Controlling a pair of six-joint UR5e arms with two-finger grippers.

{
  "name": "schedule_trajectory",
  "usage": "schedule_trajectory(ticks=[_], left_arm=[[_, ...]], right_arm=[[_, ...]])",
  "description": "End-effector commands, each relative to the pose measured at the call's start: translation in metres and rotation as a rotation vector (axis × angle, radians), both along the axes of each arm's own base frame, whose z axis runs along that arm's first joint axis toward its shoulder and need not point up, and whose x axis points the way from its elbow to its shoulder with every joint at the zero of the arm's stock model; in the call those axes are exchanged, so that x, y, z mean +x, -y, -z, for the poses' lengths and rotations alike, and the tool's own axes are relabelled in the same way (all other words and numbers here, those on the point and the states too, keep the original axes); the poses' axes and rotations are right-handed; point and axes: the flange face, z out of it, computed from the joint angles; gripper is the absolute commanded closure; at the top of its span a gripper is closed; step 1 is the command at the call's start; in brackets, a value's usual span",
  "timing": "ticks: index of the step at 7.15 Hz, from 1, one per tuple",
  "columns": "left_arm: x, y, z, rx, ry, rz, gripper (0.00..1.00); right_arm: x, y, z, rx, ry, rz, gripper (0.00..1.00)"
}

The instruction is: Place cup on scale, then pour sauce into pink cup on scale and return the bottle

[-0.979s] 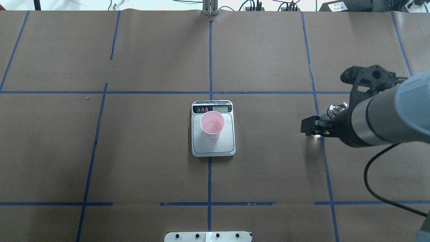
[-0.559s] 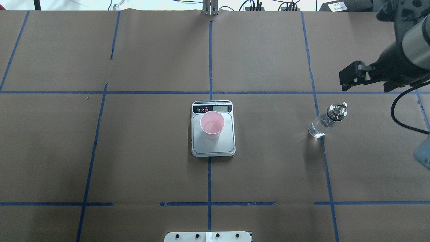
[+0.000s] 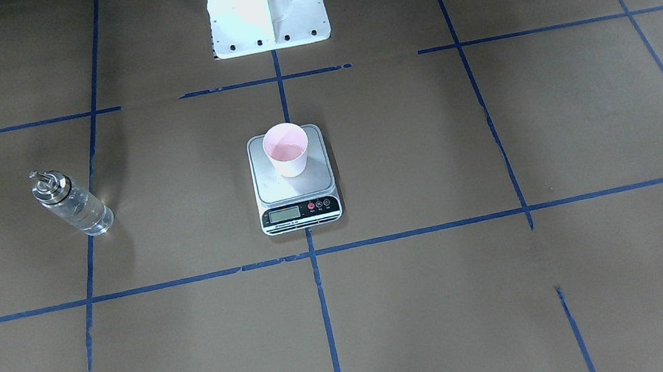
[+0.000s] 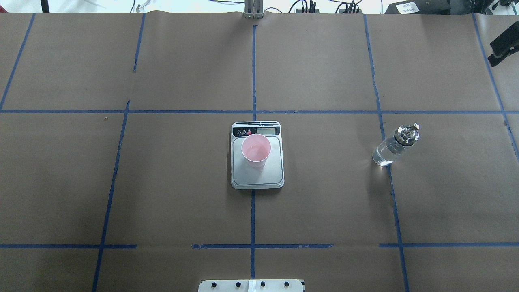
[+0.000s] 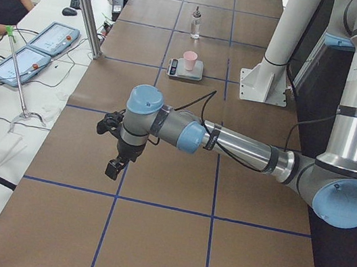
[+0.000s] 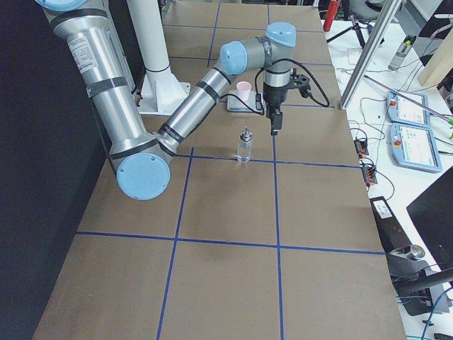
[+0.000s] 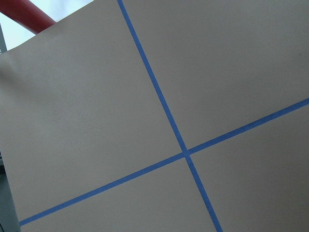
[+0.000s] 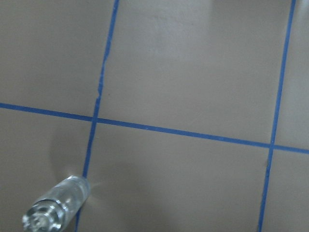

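On the brushed-steel platform of the flat rectangular digital kitchen scale [image 4: 275,172], with white base, small display and red and black buttons: the small tapered pale pink paper cup [image 4: 256,151], upright, towards the display end, narrower than the platform. Scale at the middle of the brown paper-covered surface [image 4: 324,211], astride a blue tape line [image 4: 252,219].

Well apart from the scale, on the robot's right: the small clear glass bottle [image 4: 390,149] with shiny metal collar and pour spout, upright on the surface, base touching another tape line, standing alone. Inside the glass, clear colourless sauce [image 3: 85,214].

Right end effector [image 6: 274,127] above the surface, fingers pointing down, apart from the bottle; only a black corner of it at the overhead view's right edge. Fully open. In the right wrist view, the bottle from above at the lower left.

Left end effector [image 5: 116,164] high over brown paper, pointing down, far from scale and cup, seen only from the side. Open or closed: impossible to tell. In the left wrist view, crossing tape lines and a red cylinder [image 7: 24,12] past the paper's edge.
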Motion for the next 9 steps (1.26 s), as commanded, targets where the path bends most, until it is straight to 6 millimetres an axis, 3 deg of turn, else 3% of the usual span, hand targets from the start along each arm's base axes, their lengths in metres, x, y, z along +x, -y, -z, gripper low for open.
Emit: schedule_trajectory(ticks=[1, 2, 3, 4, 5, 9], left_arm=[[0.000, -0.012, -0.014, -0.025, 0.000, -0.005, 0.00], [0.000, -0.019, -0.023, -0.042, -0.002, -0.007, 0.00], [0.000, -0.024, -0.029, -0.053, -0.002, -0.007, 0.00], [0.000, -0.032, -0.040, -0.073, -0.007, -0.011, 0.00], [0.002, -0.033, -0.044, -0.088, -0.028, -0.016, 0.00], [-0.001, -0.056, -0.077, -0.225, -0.030, -0.012, 0.00]], right_arm=[[0.056, 0.020, -0.136, 0.057, 0.126, 0.076, 0.00], [0.069, 0.022, -0.204, 0.077, 0.143, 0.079, 0.00], [0.076, 0.006, -0.249, 0.094, 0.143, 0.067, 0.00], [0.078, -0.001, -0.262, 0.134, 0.132, 0.069, 0.00], [0.077, -0.009, -0.289, 0.099, 0.129, 0.069, 0.00], [0.079, -0.022, -0.300, 0.063, 0.131, 0.057, 0.00]])
